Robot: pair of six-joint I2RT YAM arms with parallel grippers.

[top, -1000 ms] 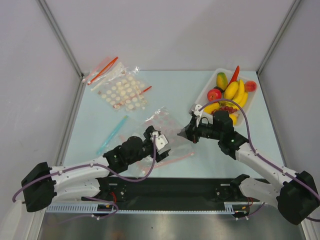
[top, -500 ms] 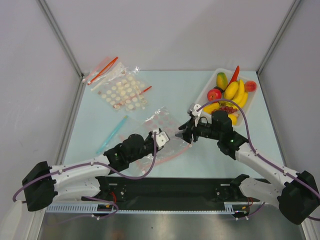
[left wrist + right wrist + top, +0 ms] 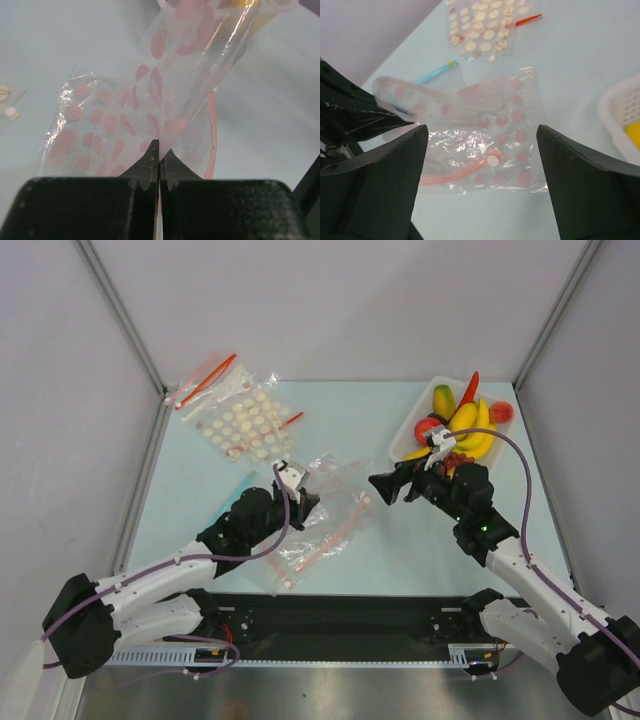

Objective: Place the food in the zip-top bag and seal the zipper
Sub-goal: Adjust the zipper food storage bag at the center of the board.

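Left end effector [image 3: 159, 149] pinched the pink-dotted zip-top bag [image 3: 170, 85]; right end effector [image 3: 481, 134] hung spread above the tabletop [image 3: 580, 70].

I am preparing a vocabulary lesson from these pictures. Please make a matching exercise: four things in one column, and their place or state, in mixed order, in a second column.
Things
1. left gripper
2. right gripper
3. bananas
4. white-dotted bag

Place or state
A. in the white basket
B. open, holding nothing
C. lying at the far left of the table
D. shut on the pink-dotted bag

Pairs: 1-D, 2-B, 3-A, 4-C.
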